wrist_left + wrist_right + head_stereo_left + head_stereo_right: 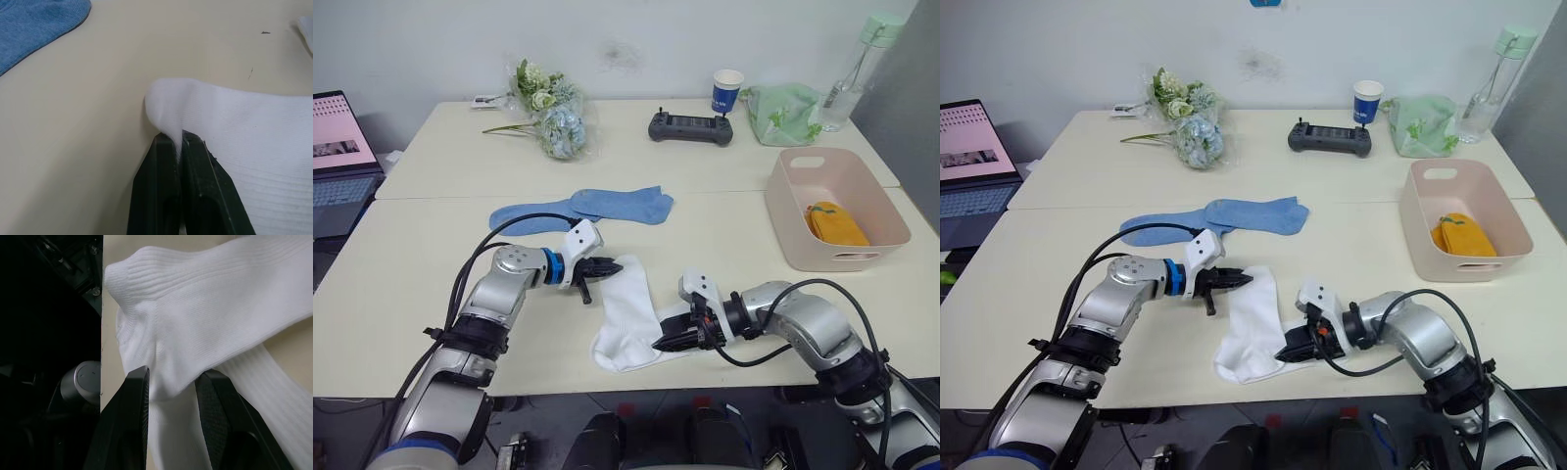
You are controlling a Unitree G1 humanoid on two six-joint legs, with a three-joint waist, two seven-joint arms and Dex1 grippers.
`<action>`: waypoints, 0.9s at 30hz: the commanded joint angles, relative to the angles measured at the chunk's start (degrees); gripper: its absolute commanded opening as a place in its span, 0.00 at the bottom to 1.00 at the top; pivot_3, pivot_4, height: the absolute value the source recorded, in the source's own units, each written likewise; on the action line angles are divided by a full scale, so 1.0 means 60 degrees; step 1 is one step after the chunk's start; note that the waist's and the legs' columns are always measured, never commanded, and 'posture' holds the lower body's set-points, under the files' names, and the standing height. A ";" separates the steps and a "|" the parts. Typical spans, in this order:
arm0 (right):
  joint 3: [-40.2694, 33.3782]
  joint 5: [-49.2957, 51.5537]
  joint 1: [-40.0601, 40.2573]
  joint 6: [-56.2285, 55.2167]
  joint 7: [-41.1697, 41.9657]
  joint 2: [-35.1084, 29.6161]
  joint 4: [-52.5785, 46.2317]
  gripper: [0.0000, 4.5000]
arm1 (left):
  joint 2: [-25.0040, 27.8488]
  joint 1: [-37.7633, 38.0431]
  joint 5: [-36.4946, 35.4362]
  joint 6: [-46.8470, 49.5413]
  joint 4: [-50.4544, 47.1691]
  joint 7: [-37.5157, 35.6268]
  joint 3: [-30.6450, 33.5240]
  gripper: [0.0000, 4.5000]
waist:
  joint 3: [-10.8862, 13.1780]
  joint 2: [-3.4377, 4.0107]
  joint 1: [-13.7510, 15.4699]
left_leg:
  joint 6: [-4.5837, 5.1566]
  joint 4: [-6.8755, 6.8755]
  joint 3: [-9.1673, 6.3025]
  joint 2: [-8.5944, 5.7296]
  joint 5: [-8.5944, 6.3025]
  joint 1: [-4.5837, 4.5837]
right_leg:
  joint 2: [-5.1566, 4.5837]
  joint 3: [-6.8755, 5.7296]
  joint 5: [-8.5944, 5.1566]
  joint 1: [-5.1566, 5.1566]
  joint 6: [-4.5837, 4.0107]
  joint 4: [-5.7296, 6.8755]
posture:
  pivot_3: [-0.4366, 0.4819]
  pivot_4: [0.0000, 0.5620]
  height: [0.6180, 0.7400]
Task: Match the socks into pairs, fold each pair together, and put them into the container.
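A pair of white socks (626, 311) lies near the table's front edge. My left gripper (612, 266) is shut on the far end of the white sock (234, 127). My right gripper (668, 343) is closing on the near end, where white fabric (205, 308) bunches between its fingers. Two light blue socks (607, 206) lie overlapping beyond the left gripper. A folded mustard-yellow pair (835, 223) rests inside the pale pink container (788, 235) at the right.
On the far half of the table are a bunch of flowers (553, 113), a black controller (690, 127), a paper cup (726, 90), a pale green bag (783, 113) and a bottle (857, 69). A laptop (337, 162) stands at the far left.
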 commanded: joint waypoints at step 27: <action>0.1302 -0.3691 -0.4662 -0.5445 0.1711 -0.0440 0.5783 0.01 | -0.2205 0.4155 -0.1086 0.2953 -0.6422 0.5487 0.2333 0.00 | -0.0002 -0.0003 -0.0018 | -0.0002 -0.0004 0.0015 0.0008 0.0000 0.0000 | -0.0002 0.0007 0.0000 0.0001 -0.0001 -0.0006 | 0.48 0.27 1.00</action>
